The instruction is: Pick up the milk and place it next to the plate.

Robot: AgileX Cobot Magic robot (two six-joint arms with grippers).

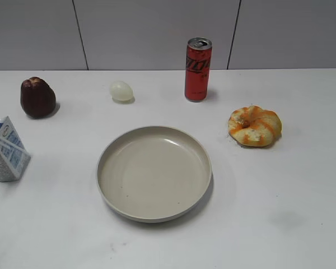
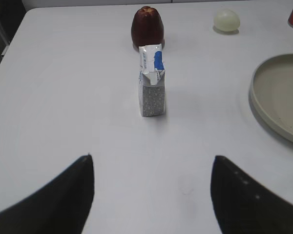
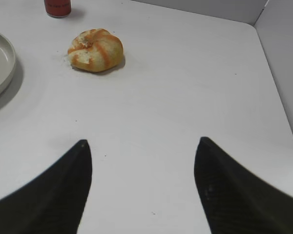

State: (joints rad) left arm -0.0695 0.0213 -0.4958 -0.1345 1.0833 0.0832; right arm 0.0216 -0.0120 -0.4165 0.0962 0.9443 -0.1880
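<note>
Left end effector (image 2: 154, 195) wide open, empty, over bare table (image 2: 63, 97). Milk (image 2: 152, 83) upright straight ahead of it, well apart. Plate (image 2: 278, 97) ahead-right, cut off by frame. I'd drive forward, centre fingers on carton's flat sides, squeeze gently. Dark red fruit (image 2: 148, 27) just behind carton: stop short. Right end effector (image 3: 144, 190) also open, empty. Straw not discernible from wrist.

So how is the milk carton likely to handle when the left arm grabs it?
The milk carton stands upright, taller than wide, so a sideways nudge could probably tip it. Its thin-looking paper walls may dent under a hard squeeze. The flat sides should suit the left gripper, whose jaws stand wide open.
</note>
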